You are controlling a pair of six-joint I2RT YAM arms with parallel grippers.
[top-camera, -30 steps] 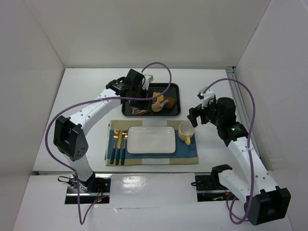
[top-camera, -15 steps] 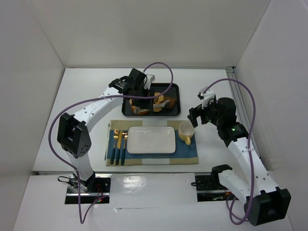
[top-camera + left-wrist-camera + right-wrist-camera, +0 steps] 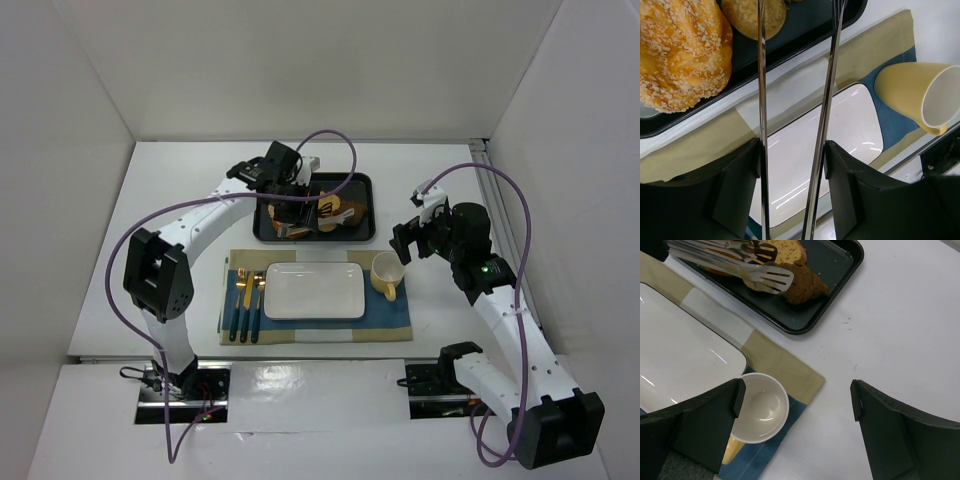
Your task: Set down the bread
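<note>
The bread [image 3: 804, 284], a small dark brown chunk, lies in the black tray [image 3: 836, 264] near its right corner. My left gripper [image 3: 792, 165] is shut on a pair of metal tongs [image 3: 761, 100], one arm against each finger. It hovers over the tray [image 3: 262, 228]. In the right wrist view the tongs' slotted tips [image 3: 766, 278] are spread apart and sit just left of the bread; I cannot tell whether they touch it. My right gripper [image 3: 797, 390] is open and holds nothing, above the table right of the yellow cup [image 3: 760, 407].
A large orange seeded bun [image 3: 680, 50] and a pale round slice [image 3: 755, 15] share the tray. A white rectangular plate [image 3: 313, 290] sits on a blue and tan placemat [image 3: 315, 328], with cutlery [image 3: 245, 300] to its left and the cup [image 3: 386, 275] to its right.
The left arm has swung the tongs rightward over the tray, towards the pastries on its right side. The right arm has not moved.
</note>
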